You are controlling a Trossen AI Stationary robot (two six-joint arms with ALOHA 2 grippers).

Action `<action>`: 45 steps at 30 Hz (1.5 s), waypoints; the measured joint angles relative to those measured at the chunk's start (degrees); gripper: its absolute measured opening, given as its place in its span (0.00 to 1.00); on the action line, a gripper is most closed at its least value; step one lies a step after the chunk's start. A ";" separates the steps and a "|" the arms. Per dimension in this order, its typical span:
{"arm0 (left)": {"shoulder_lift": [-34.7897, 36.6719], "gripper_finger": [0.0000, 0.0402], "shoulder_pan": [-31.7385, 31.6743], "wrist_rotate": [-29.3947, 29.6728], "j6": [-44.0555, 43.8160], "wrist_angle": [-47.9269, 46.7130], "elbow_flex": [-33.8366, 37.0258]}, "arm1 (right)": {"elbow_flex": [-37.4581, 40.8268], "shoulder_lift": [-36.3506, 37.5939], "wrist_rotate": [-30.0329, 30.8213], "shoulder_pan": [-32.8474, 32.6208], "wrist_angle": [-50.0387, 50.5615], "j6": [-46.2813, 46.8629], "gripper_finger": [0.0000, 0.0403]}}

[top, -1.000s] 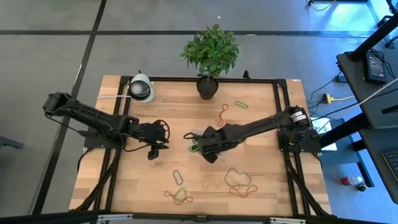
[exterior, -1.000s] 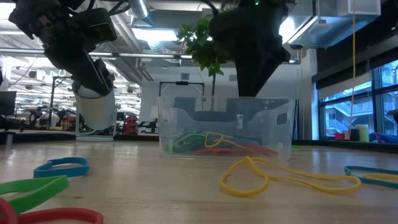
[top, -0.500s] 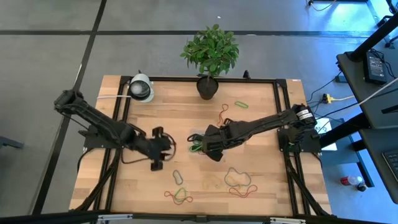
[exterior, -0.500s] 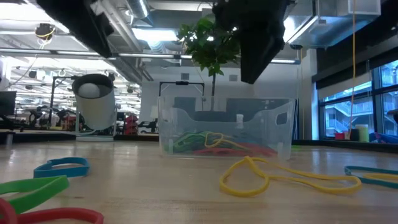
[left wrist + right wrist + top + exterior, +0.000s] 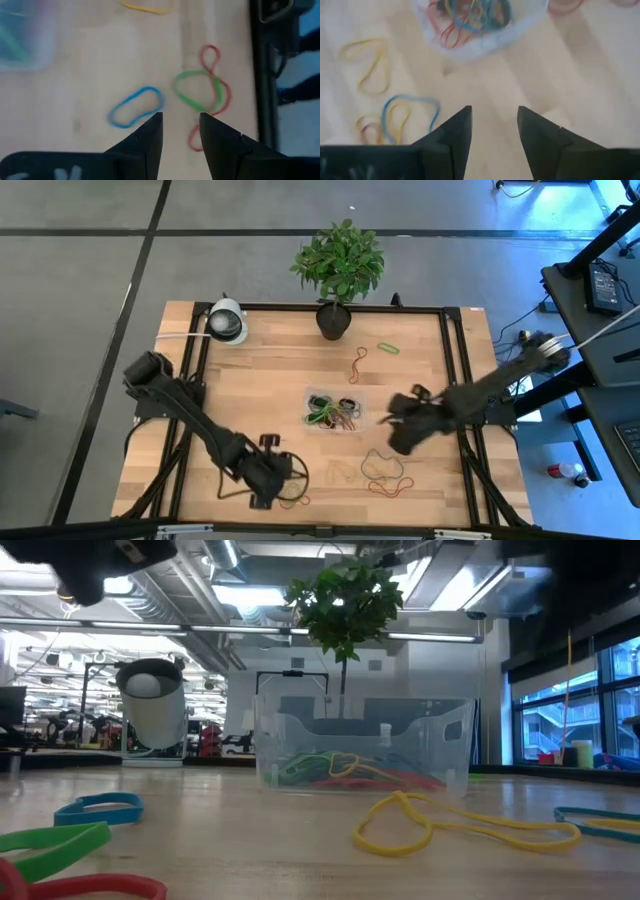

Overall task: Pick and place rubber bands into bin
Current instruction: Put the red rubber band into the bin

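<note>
Dark and empty, the left tool (image 5: 268,485) hangs with its two fingers parted a little over the near side of the wooden tabletop (image 5: 260,380), well away from the clear shallow plastic bin (image 5: 333,411) at the tabletop's middle. It is placed there, I judge, to take one of the loose rubber bands lying below it: a blue loop (image 5: 136,106), and just beside that a green loop (image 5: 197,90) lying across a red figure-eight band (image 5: 212,95). The overlap could get in the way; a pinch on the green one may drag the red one along.

On the opposite side of the bin, near it, the right tool (image 5: 400,425) also holds nothing and stands parted. Ahead of its fingers lie a yellow band (image 5: 367,65) and a tangle of blue, yellow and red bands (image 5: 400,117), probably its next pick.

Inside the bin a heap of coloured bands (image 5: 340,770) is already gathered. A yellow loop (image 5: 440,825) lies on the wood just in front of the bin, and a green band (image 5: 387,348) and a thin red one (image 5: 357,363) lie beyond it, toward the potted green plant (image 5: 338,265). A round white device (image 5: 227,322) stands at the corner farthest from the right tool. Nothing tall blocks either approach to the bin.
</note>
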State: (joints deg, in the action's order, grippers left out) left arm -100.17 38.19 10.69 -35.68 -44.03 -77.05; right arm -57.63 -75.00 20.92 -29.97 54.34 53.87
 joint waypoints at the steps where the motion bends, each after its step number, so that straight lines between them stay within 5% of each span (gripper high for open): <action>1: -1.58 0.31 0.39 -0.99 -0.12 0.03 -1.07 | 2.73 2.94 0.00 -1.70 -1.14 2.16 0.40; 9: -11.72 0.31 3.68 -6.53 -5.90 -0.17 -3.38 | 18.99 18.62 -0.01 -11.20 -8.88 16.71 0.40; 21: -19.29 0.30 4.16 -6.33 -14.88 3.72 -3.67 | 22.78 21.33 0.00 -13.73 -16.43 15.98 0.40; 29: -20.15 0.03 4.16 -7.56 -18.33 0.06 -6.55 | 22.78 21.33 0.01 -13.73 -16.78 13.33 0.40; 35: -19.56 0.01 3.98 -11.82 -17.13 -5.86 -15.86 | 22.78 21.31 0.00 -13.73 -16.73 11.63 0.40; 45: -18.98 0.01 1.49 4.43 -10.72 -18.40 -36.13 | 22.78 21.16 4.00 -13.71 -16.79 11.72 0.40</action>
State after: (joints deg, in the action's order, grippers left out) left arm -119.15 39.68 15.13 -46.41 -62.43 -113.18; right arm -34.85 -53.84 24.93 -43.68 37.55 65.59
